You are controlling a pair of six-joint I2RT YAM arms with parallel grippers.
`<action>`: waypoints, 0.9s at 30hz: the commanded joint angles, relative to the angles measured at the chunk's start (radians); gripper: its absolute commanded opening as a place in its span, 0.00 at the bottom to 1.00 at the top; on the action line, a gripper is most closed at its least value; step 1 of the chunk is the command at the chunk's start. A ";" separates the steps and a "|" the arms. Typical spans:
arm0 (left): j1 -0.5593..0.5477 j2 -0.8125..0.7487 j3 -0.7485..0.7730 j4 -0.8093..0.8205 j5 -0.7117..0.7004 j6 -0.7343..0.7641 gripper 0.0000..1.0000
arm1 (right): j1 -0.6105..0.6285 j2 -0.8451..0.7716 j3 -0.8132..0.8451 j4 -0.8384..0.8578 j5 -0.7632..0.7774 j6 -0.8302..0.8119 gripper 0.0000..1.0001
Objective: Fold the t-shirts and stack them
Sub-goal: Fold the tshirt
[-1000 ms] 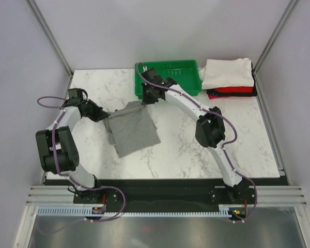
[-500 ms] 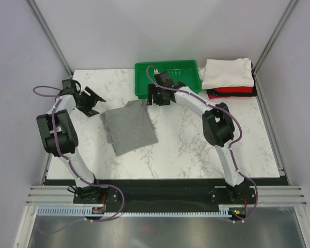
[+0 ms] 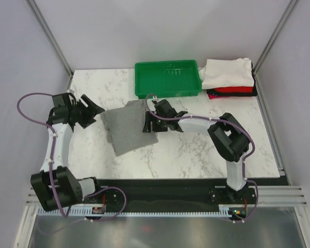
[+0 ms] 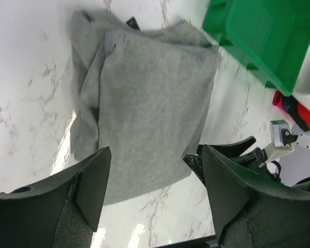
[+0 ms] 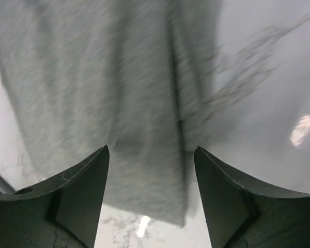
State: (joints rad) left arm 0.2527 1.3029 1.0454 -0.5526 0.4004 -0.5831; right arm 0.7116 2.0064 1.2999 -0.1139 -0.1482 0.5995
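Note:
A folded heather-grey t-shirt (image 3: 126,127) lies flat on the marble table, left of centre. My left gripper (image 3: 94,112) is open just off its left edge with nothing between the fingers; in the left wrist view the grey t-shirt (image 4: 150,98) fills the space beyond the open left gripper (image 4: 155,199). My right gripper (image 3: 146,121) hovers open over the shirt's right edge, and the right wrist view shows the grey cloth (image 5: 108,88) below the open right gripper (image 5: 152,199). Folded white (image 3: 227,71), red (image 3: 232,90) and black t-shirts sit stacked at the back right.
A green plastic tray (image 3: 168,77) stands at the back centre, just beyond the grey shirt; its corner (image 4: 263,36) shows in the left wrist view. Grey walls close the table's sides. The black front rail runs along the near edge.
Both grippers went from shut on the grey shirt's far corners to open and let it drop flat. The left arm drew back left; the right moved nearer, over the shirt's right edge.

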 commanded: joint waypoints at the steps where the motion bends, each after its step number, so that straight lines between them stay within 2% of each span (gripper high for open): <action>1: -0.001 -0.149 -0.120 -0.049 0.022 0.089 0.78 | 0.098 -0.061 -0.108 0.106 -0.011 0.086 0.74; 6: -0.003 -0.335 -0.209 -0.072 0.049 0.109 0.78 | 0.245 -0.090 -0.186 0.180 0.001 0.204 0.72; 11: -0.001 -0.381 -0.242 -0.096 0.063 0.161 0.78 | 0.331 -0.170 -0.180 0.117 0.050 0.211 0.75; 12: -0.001 -0.390 -0.251 -0.096 0.067 0.170 0.78 | 0.333 -0.193 -0.182 0.090 0.079 0.201 0.77; 14: -0.001 -0.427 -0.284 -0.081 0.064 0.163 0.78 | 0.331 -0.265 -0.176 0.004 0.131 0.155 0.98; 16: -0.001 -0.479 -0.312 -0.054 0.061 0.141 0.78 | 0.321 -0.322 -0.156 -0.077 0.226 0.102 0.98; 18: -0.001 -0.505 -0.314 -0.041 0.060 0.135 0.78 | 0.263 -0.350 -0.165 -0.078 0.230 0.082 0.98; 21: -0.001 -0.525 -0.323 -0.032 0.046 0.128 0.76 | 0.142 -0.344 -0.163 -0.038 0.113 0.059 0.98; 27: -0.003 -0.508 -0.321 -0.030 0.046 0.129 0.74 | 0.005 -0.170 -0.054 0.034 -0.043 0.011 0.98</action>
State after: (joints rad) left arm 0.2508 0.7925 0.7258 -0.6186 0.4301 -0.4805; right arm 0.7395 1.7508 1.1809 -0.1116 -0.0975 0.6590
